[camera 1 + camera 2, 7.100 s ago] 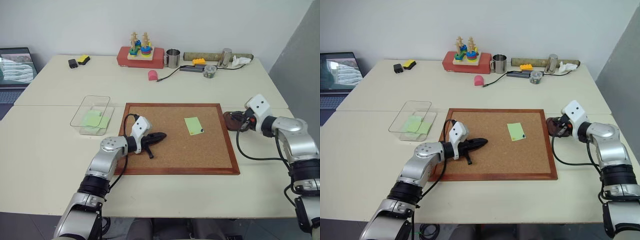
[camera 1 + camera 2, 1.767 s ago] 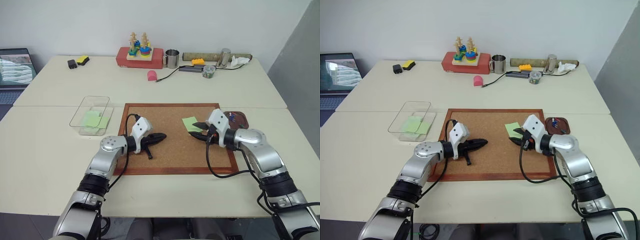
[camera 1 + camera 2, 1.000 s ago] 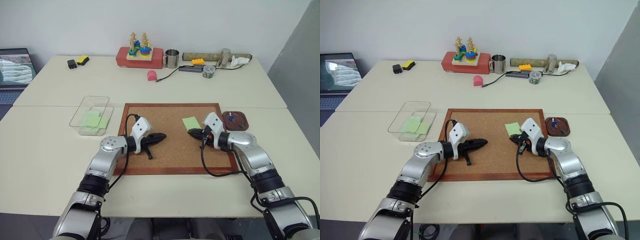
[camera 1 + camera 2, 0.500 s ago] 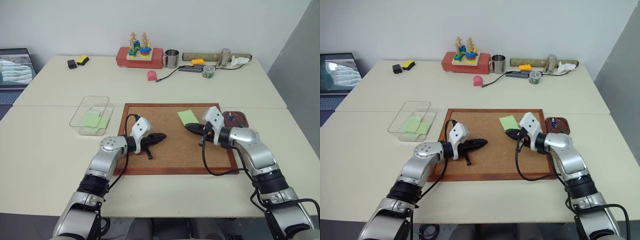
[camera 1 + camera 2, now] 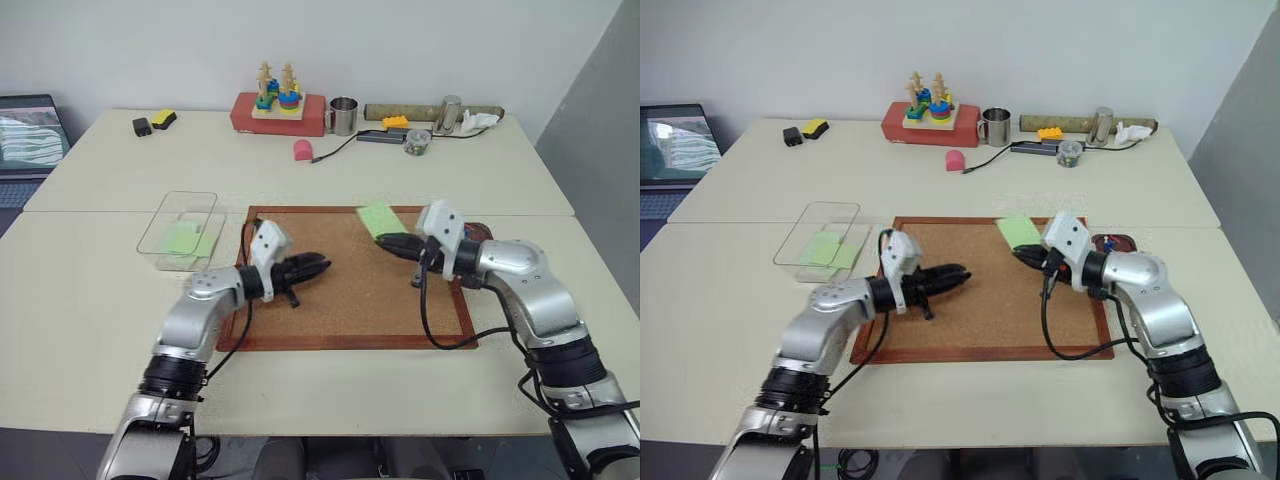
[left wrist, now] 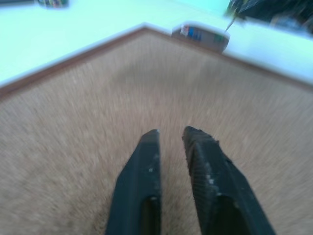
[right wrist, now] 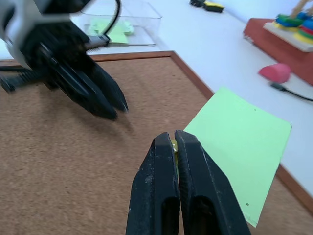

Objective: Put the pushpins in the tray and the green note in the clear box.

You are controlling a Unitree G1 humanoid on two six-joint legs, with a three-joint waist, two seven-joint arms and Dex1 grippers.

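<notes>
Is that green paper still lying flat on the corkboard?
No: the green note is pinched at its edge by the right gripper and held up off the corkboard.

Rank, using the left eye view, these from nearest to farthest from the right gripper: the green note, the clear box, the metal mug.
1. The green note, pinched in the right gripper above the corkboard.
2. The metal mug, at the table's far side.
3. The clear box, left of the corkboard.

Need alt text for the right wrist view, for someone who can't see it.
The right tool is shut on the corner of the green note, held above the corkboard. The left tool points in across the board; behind it stands the clear box.
</notes>
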